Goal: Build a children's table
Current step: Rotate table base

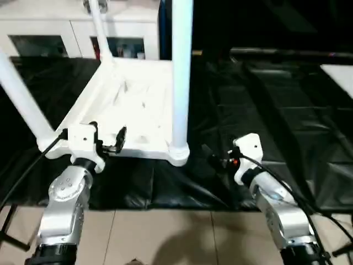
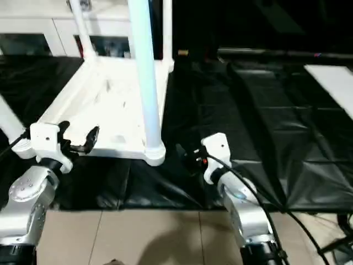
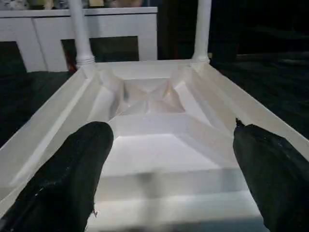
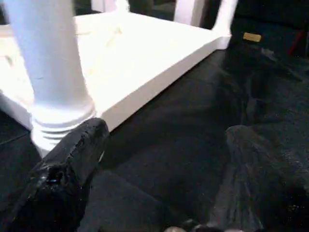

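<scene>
Your left hand (image 1: 108, 141) hangs released at the near rim of the upturned white plastic rectangular tabletop (image 1: 129, 105), centre-left of frame; your right hand (image 4: 159, 179), also released, grasps nothing. Four white round tube legs (image 1: 181, 72) appear seated; only flipping seems left.

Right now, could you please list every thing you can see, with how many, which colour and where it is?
tabletop: one, white, lying upside down on the black sheet, in front of the left gripper.
legs: four, white, standing up from the tabletop's corner sockets.
black sheet: one, covering the work surface.
cabinet: one, white, behind the tabletop.
flat board: one, white, at the far right on the sheet.
floor tiles: beige, nearest the robot.
left gripper: one, black fingers, open, facing the tabletop's near rim.
right gripper: one, black fingers, open, over the sheet beside the near right leg.
</scene>
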Controlling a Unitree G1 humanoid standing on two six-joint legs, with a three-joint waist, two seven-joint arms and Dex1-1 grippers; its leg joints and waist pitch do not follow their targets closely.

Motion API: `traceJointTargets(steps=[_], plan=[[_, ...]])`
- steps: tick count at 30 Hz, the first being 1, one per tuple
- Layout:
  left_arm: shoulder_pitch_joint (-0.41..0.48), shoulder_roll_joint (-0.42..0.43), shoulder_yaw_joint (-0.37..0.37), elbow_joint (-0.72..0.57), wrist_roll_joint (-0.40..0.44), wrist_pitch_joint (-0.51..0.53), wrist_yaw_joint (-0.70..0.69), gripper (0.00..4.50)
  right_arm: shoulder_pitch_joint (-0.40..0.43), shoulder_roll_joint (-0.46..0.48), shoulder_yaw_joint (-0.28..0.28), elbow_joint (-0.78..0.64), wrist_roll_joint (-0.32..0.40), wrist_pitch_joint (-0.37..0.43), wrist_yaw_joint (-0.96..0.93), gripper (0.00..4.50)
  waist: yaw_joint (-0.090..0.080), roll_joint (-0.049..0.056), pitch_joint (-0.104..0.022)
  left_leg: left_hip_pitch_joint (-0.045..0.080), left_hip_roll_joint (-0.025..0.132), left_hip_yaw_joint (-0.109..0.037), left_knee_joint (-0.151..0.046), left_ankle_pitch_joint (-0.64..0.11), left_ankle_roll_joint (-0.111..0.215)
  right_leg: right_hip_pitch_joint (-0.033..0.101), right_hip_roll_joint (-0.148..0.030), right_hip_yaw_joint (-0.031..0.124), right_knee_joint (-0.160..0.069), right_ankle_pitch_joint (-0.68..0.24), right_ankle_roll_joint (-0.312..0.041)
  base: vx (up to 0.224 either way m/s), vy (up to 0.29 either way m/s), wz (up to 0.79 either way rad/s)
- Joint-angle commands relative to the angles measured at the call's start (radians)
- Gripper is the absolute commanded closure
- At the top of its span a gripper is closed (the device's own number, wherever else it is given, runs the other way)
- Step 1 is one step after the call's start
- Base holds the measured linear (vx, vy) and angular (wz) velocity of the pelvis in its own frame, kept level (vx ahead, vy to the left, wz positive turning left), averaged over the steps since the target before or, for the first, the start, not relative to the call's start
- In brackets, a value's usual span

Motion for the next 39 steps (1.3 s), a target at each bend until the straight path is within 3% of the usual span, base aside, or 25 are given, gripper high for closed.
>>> traceJointTargets(steps=[1,2,4,6,7,8,9,10,11,12,13,14,15,16,17,18,20,21,22,23,25,27,31,34,39], plan=[[-0.008,-0.001,0.009,-0.001,-0.013,0.008,0.0,0.0,-0.007,-0.002,0.014,0.012,-0.016,-0.009,0.012,0.07,0.001,0.02,-0.039,-0.02,0.032,-0.041,-0.098,-0.372,0.01,0.063,-0.095,0.019,-0.117,-0.636,-0.091,-0.044,-0.019,0.45],[-0.01,-0.004,0.013,0.001,-0.018,0.006,0.002,0.0,-0.006,-0.003,0.014,0.013,-0.015,-0.012,0.013,0.07,-0.008,0.025,-0.033,-0.029,0.028,-0.055,-0.114,-0.476,-0.026,0.077,-0.086,0.001,-0.111,-0.644,-0.074,-0.044,-0.019,0.45],[-0.011,-0.002,0.013,0.003,-0.017,0.003,0.004,0.0,-0.002,0.006,0.001,0.011,0.002,-0.009,0.013,0.07,-0.022,0.019,-0.033,0.112,0.072,-0.037,-0.07,-0.663,-0.095,-0.007,-0.074,0.025,-0.149,-0.654,-0.07,-0.018,-0.021,0.32],[-0.011,-0.001,0.014,0.003,-0.018,0.004,0.004,0.0,-0.001,0.012,-0.009,0.013,0.011,-0.004,0.007,0.07,-0.034,0.037,0.002,0.09,0.094,-0.01,-0.163,-0.916,-0.108,0.048,0.007,-0.035,-0.088,-0.6,-0.048,-0.003,-0.011,0.11],[-0.01,-0.002,0.014,0.002,-0.018,0.004,0.003,0.0,-0.001,0.011,-0.009,0.014,0.008,-0.005,0.004,0.07,-0.019,0.047,-0.005,0.04,0.111,0.003,-0.225,-0.978,-0.112,0.111,0.024,-0.011,0.041,-0.464,-0.057,0.0,0.0,0.0],[-0.009,-0.001,0.013,0.001,-0.019,0.005,0.0,0.0,-0.001,0.01,-0.009,0.015,0.003,-0.005,-0.003,0.07,0.046,0.053,-0.015,0.008,0.099,0.07,-0.251,-0.989,-0.104,0.149,0.059,0.006,0.136,-0.269,-0.045,0.0,0.0,0.0],[-0.008,0.0,0.012,0.0,-0.019,0.005,-0.002,0.0,-0.001,0.01,-0.01,0.016,0.0,-0.005,-0.009,0.07,0.021,-0.015,-0.029,0.105,0.094,0.076,-0.159,-0.769,-0.05,0.074,-0.001,0.111,0.046,-0.577,-0.031,0.078,-0.122,0.14],[-0.006,0.001,0.009,-0.002,-0.021,0.001,-0.009,0.0,0.003,0.013,-0.015,0.014,-0.002,0.0,-0.023,0.07,0.032,-0.059,-0.02,0.184,0.044,0.086,0.009,-0.587,-0.049,-0.016,-0.056,0.133,-0.129,-0.938,-0.027,0.2,-0.106,-0.06],[-0.003,0.001,0.006,-0.005,-0.022,-0.001,-0.015,0.0,0.008,0.015,-0.021,0.01,-0.001,0.004,-0.035,0.07,0.047,-0.048,0.0,0.036,0.017,0.03,0.129,-0.177,0.075,0.097,-0.178,0.255,-0.193,-1.137,-0.131,0.2,-0.106,-0.06],[0.001,0.004,0.002,-0.009,-0.022,0.006,-0.019,0.0,0.018,0.015,-0.024,-0.001,0.0,0.008,-0.041,0.07,0.061,-0.048,-0.017,-0.038,0.008,0.002,0.123,-0.091,0.073,0.17,-0.146,0.24,-0.147,-0.972,-0.136,0.165,-0.011,-0.06],[0.003,0.004,0.0,-0.011,-0.022,0.008,-0.019,0.0,0.028,0.016,-0.025,-0.011,0.002,0.01,-0.04,0.07,0.081,-0.031,-0.029,-0.021,0.017,-0.003,0.084,-0.098,0.078,0.17,-0.122,0.238,-0.136,-0.829,-0.164,0.115,-0.017,0.32],[0.004,0.004,-0.001,-0.012,-0.022,0.009,-0.019,0.0,0.035,0.016,-0.026,-0.019,0.004,0.011,-0.039,0.07,0.077,-0.006,-0.044,0.033,0.023,0.014,-0.006,-0.065,0.096,0.148,-0.038,0.18,-0.109,-0.522,-0.227,0.115,-0.017,0.32],[0.005,0.004,-0.002,-0.012,-0.024,0.007,-0.022,0.0,0.048,0.017,-0.027,-0.033,0.006,0.014,-0.039,0.07,0.055,0.052,-0.078,0.155,0.075,-0.03,-0.094,-0.018,0.158,0.073,0.041,0.107,-0.028,-0.246,-0.183,0.094,0.015,0.38],[0.006,0.003,-0.002,-0.012,-0.026,0.006,-0.025,0.0,0.06,0.019,-0.03,-0.047,0.007,0.016,-0.037,0.07,-0.02,0.055,-0.091,0.251,0.183,-0.144,-0.114,0.005,0.32,-0.052,0.047,0.091,0.107,-0.203,-0.101,0.16,-0.002,0.02],[0.006,0.002,-0.001,-0.011,-0.029,0.009,-0.028,0.0,0.073,0.02,-0.033,-0.064,0.009,0.017,-0.034,0.07,-0.025,0.051,-0.098,0.255,0.192,-0.16,-0.101,0.081,0.413,-0.072,0.034,0.091,0.129,-0.19,-0.042,0.16,-0.002,0.02],[0.004,0.002,-0.001,-0.008,-0.031,0.009,-0.032,0.0,0.075,0.02,-0.034,-0.067,0.009,0.017,-0.035,0.07,-0.028,0.043,-0.102,0.244,0.181,-0.148,-0.08,0.203,0.522,-0.12,0.015,0.099,0.16,-0.12,0.038,0.183,-0.051,-0.16],[-0.002,-0.003,0.006,-0.002,-0.059,0.0,-0.055,0.0,0.073,0.014,-0.04,-0.07,0.012,0.017,-0.038,0.07,-0.037,0.02,-0.092,0.2,0.13,-0.101,-0.079,0.363,0.544,-0.148,0.001,0.12,0.137,0.01,0.069,0.126,-0.056,-0.12],[-0.007,0.006,0.005,0.006,-0.064,-0.001,-0.071,0.0,0.068,0.008,-0.046,-0.068,0.012,0.016,-0.042,0.07,-0.034,-0.025,-0.088,0.143,0.014,-0.022,-0.022,0.314,0.427,-0.096,-0.02,0.155,0.012,0.233,-0.027,0.049,-0.069,-0.02],[-0.007,0.006,0.005,0.006,-0.064,-0.001,-0.071,0.0,0.068,0.008,-0.046,-0.068,0.012,0.016,-0.042,0.07,-0.026,-0.065,-0.089,0.082,-0.059,0.015,0.001,0.211,0.351,-0.022,-0.015,0.19,-0.013,0.299,-0.014,0.044,-0.061,0.13],[-0.016,0.025,0.0,0.024,-0.082,-0.008,-0.124,0.0,0.063,-0.001,-0.058,-0.068,0.015,0.02,-0.055,0.07,0.006,-0.067,-0.097,0.01,-0.084,-0.002,0.074,-0.024,0.216,0.07,-0.113,0.28,-0.05,0.316,-0.108,0.044,-0.061,0.13],[-0.016,0.044,-0.005,0.04,-0.106,-0.018,-0.185,0.0,0.074,-0.006,-0.069,-0.083,0.021,0.025,-0.059,0.07,-0.013,-0.024,-0.083,0.014,-0.038,-0.026,-0.004,0.199,0.014,0.034,-0.058,0.184,-0.005,0.685,-0.09,0.084,-0.079,-0.07],[-0.014,0.05,-0.009,0.041,-0.11,-0.015,-0.202,0.0,0.081,-0.01,-0.07,-0.094,0.02,0.028,-0.058,0.07,-0.034,0.005,-0.083,0.009,-0.004,-0.027,-0.049,0.208,0.009,0.029,-0.002,0.156,0.008,0.64,-0.093,0.034,-0.038,-0.07],[-0.007,0.089,-0.046,0.064,-0.139,0.007,-0.335,0.0,0.109,-0.024,-0.082,-0.146,0.028,0.051,-0.044,0.07,-0.039,0.012,-0.07,0.045,0.047,-0.007,-0.077,-0.072,0.016,0.02,-0.008,0.163,-0.036,0.135,-0.235,-0.001,-0.027,0.01],[-0.034,0.136,-0.086,0.114,-0.151,0.021,-0.476,0.0,0.097,-0.042,-0.09,-0.128,0.05,0.057,-0.012,0.07,-0.034,0.018,-0.053,0.058,0.058,0.019,-0.092,-0.256,0.003,0.0,-0.017,0.169,-0.068,-0.257,-0.236,-0.022,0.002,0.03],[-0.096,0.214,-0.15,0.217,-0.11,-0.019,-0.626,0.0,0.053,-0.074,-0.082,-0.082,0.066,0.053,0.047,0.07,-0.028,0.018,-0.056,0.051,0.063,0.028,-0.098,-0.224,-0.012,-0.001,-0.021,0.17,-0.065,-0.241,-0.214,0.0,0.0,0.0]])
